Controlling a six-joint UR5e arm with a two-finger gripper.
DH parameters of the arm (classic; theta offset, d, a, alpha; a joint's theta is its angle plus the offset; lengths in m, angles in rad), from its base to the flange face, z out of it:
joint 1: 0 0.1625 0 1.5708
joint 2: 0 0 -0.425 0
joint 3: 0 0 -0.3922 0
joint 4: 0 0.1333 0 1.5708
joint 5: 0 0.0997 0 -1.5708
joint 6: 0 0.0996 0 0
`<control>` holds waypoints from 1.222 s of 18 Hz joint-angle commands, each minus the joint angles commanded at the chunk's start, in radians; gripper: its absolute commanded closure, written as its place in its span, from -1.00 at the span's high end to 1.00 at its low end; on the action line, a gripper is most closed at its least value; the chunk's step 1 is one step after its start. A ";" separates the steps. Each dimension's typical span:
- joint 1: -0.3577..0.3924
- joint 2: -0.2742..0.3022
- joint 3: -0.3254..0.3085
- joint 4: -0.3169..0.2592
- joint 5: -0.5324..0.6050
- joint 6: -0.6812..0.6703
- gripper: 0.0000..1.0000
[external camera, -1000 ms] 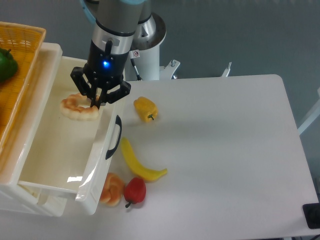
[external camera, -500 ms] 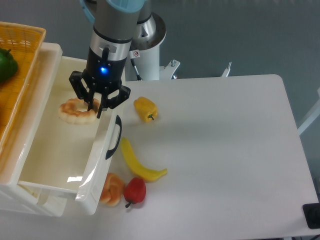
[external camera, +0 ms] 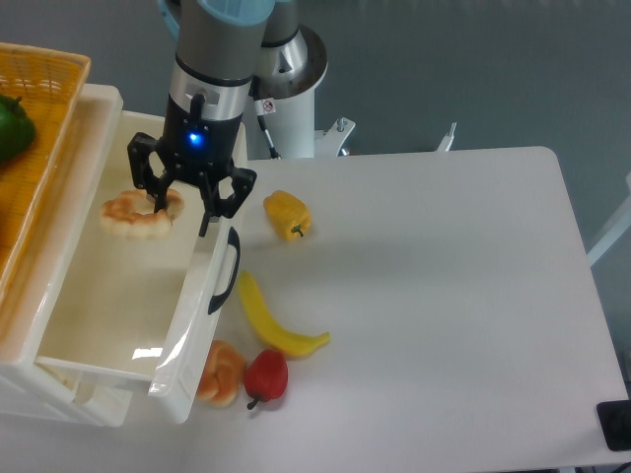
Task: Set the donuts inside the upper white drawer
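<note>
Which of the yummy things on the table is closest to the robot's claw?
The yellow pepper. It lies just right of the gripper, while the banana, the red fruit and the pastry lie farther toward the table's front edge.

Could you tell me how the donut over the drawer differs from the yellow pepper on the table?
The donut is a pale tan ring with a hole; the yellow pepper is solid, blocky and bright yellow. The donut sits at the gripper over the white drawer; the pepper lies alone on the table.
</note>
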State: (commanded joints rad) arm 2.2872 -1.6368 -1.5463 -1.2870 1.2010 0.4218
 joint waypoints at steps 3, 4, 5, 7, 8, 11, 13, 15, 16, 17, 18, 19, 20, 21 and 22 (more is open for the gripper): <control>0.000 0.005 -0.002 0.000 0.038 0.000 0.37; 0.000 0.005 -0.002 0.000 0.038 0.000 0.38; 0.000 0.003 -0.002 0.000 0.038 0.002 0.38; 0.000 0.002 -0.003 0.000 0.038 0.002 0.43; 0.000 0.002 -0.003 0.000 0.038 0.002 0.43; -0.002 0.002 -0.003 0.009 0.038 0.000 0.48; -0.006 0.002 -0.002 0.012 0.038 0.002 0.52; -0.008 0.002 0.000 0.014 0.041 0.009 0.80; -0.006 -0.002 0.003 0.014 0.046 0.032 1.00; -0.006 -0.005 0.003 0.014 0.058 0.060 1.00; 0.004 -0.006 -0.001 0.012 0.067 0.089 1.00; 0.017 -0.012 -0.003 0.014 0.077 0.118 1.00; 0.037 -0.020 0.000 0.014 0.084 0.141 1.00; 0.049 -0.026 0.003 0.014 0.092 0.153 1.00; 0.054 -0.029 0.005 0.015 0.106 0.156 1.00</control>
State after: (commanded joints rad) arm 2.3408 -1.6659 -1.5417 -1.2717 1.3068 0.5783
